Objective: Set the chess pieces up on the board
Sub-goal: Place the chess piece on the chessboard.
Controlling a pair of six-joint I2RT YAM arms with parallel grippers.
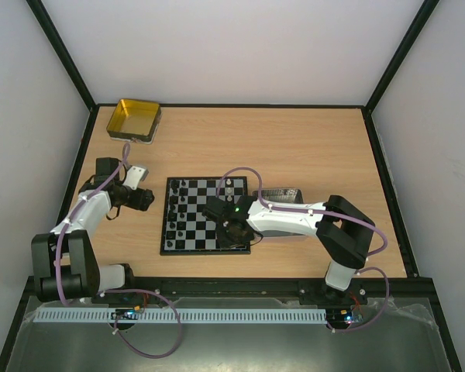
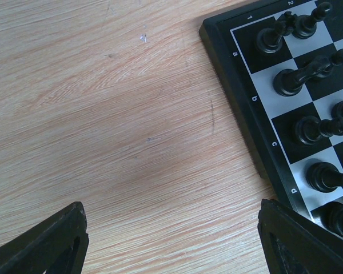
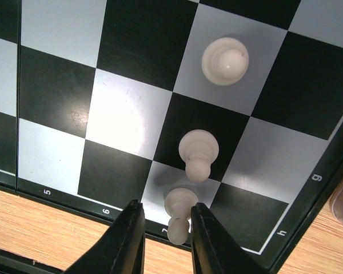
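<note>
The small checkered board (image 1: pixel 164 218) lies mid-table. Several black pieces (image 1: pixel 180 208) stand along its left columns, and a few white ones (image 1: pixel 230 184) stand at its far right. My right gripper (image 1: pixel 234 230) hovers over the board's near right part. In the right wrist view the gripper (image 3: pixel 167 234) is slightly open and straddles a white pawn (image 3: pixel 180 212) that stands on an edge square; there is a gap on the left side. Two more white pawns (image 3: pixel 199 153) (image 3: pixel 225 60) stand beyond it. My left gripper (image 2: pixel 171 240) is wide open and empty over bare wood left of the board (image 2: pixel 240 68).
A yellow square tin (image 1: pixel 134 118) sits at the far left corner. A silver tray (image 1: pixel 285 193) lies right of the board, partly hidden by the right arm. Black pieces (image 2: pixel 300 77) line the board edge close to my left gripper's right finger (image 2: pixel 300 240).
</note>
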